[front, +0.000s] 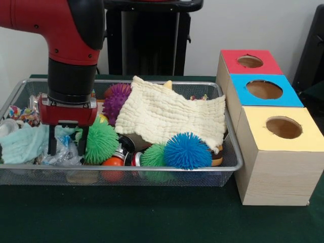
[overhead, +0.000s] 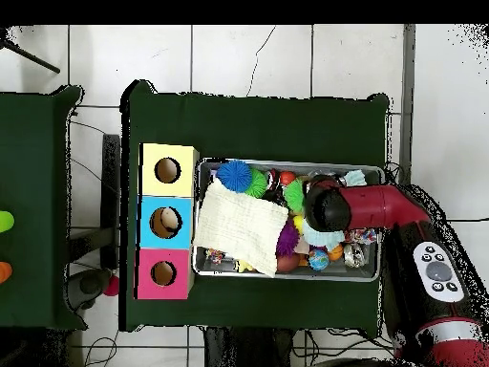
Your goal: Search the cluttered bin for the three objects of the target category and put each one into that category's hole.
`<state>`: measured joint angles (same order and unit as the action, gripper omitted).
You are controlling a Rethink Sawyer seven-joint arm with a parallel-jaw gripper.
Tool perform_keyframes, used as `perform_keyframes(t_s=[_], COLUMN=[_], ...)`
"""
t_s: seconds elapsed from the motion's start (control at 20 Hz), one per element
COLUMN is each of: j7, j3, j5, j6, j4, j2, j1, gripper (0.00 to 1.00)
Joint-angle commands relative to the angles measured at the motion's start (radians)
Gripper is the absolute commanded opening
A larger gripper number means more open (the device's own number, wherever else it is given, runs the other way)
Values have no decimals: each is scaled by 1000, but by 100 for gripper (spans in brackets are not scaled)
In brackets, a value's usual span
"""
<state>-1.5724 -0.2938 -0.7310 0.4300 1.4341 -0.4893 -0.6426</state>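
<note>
A wire mesh bin [front: 30, 166] [overhead: 287, 276] holds a jumble of toys. A cream cloth [front: 172, 114] [overhead: 239, 225] covers much of its right half. Spiky balls lie around it: a blue one [front: 187, 150] [overhead: 234, 175], a green one [front: 101, 142] [overhead: 294, 196], a smaller green one [front: 154, 156] [overhead: 256, 182] and a purple one [front: 116, 98] [overhead: 287, 239]. My gripper [front: 67, 144] is open and reaches down into the bin's left end, its fingers straddling crumpled clear plastic [front: 63, 149] beside the bigger green ball. In the overhead view the arm's wrist [overhead: 325, 205] hides the gripper.
Three wooden boxes with round holes stand against the bin: red [front: 250, 61] [overhead: 163, 273], blue [front: 264, 89] [overhead: 166, 223], yellow [front: 284, 127] [overhead: 167, 170]. A teal cloth [front: 20, 144], a colourful rope toy [front: 20, 114] and an orange ball [front: 112, 162] crowd the gripper's end.
</note>
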Motion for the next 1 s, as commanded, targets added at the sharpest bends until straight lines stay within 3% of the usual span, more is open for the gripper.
perform_keyframes(t_s=[0.05,0.4,0.45,0.7,1.0], j7=[219,237,244,290,280], j3=[-32,-52,-58,-73,-75], j5=[-93,-101,-108,-117,-136], j6=[76,71,74,94,101], j4=[30,42,43,44,41], j2=[113,110,110,110,107], j1=[-56,-73,-76,-84,-79], gripper=[100,100,0,0,0])
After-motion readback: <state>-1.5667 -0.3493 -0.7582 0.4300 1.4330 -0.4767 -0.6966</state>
